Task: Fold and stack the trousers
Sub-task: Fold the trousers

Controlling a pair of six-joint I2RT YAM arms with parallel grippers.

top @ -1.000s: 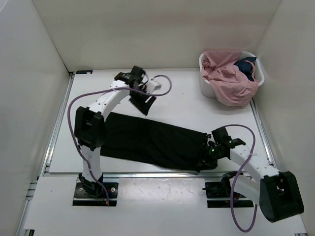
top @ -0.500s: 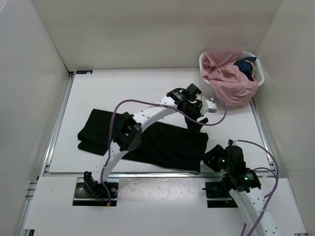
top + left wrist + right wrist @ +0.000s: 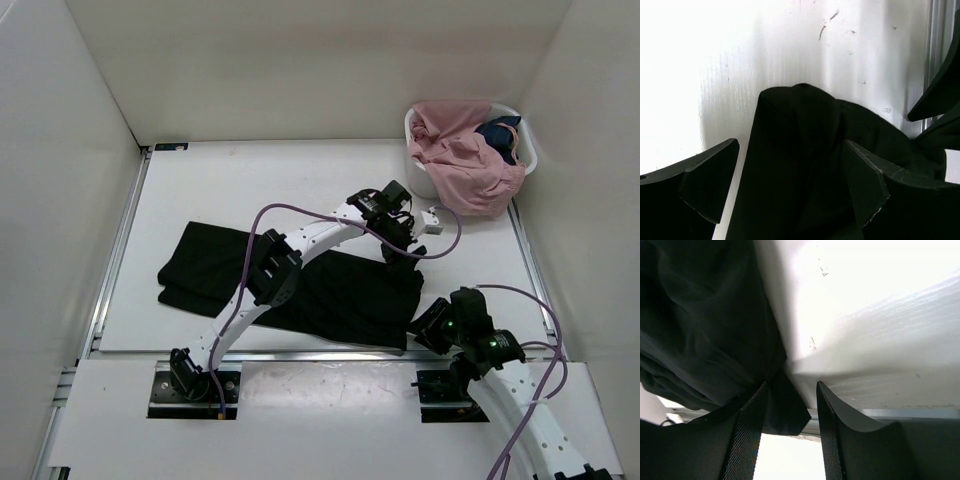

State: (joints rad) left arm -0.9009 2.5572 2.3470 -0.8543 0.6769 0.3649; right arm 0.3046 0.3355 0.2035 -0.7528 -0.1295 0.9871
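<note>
The black trousers (image 3: 340, 300) lie flat across the near half of the table, from far left to right of centre. My left gripper (image 3: 402, 258) hangs over their far right corner with its jaws wide open. In the left wrist view (image 3: 790, 180) a raised hump of the trousers (image 3: 800, 150) lies between the fingers. My right gripper (image 3: 428, 328) is open at the near right corner. In the right wrist view (image 3: 792, 390) a corner of the trousers (image 3: 705, 330) sits in the gap by the left finger.
A white basket (image 3: 420, 182) stands at the far right corner, holding a pink garment (image 3: 465, 160) and a small dark blue garment (image 3: 500, 135). White walls close in the table on three sides. A metal rail (image 3: 300, 353) runs along the near edge.
My left arm has swung from the far left across to the trousers' right end, uncovering their left end. My right gripper has barely moved and is still at the near right corner.
</note>
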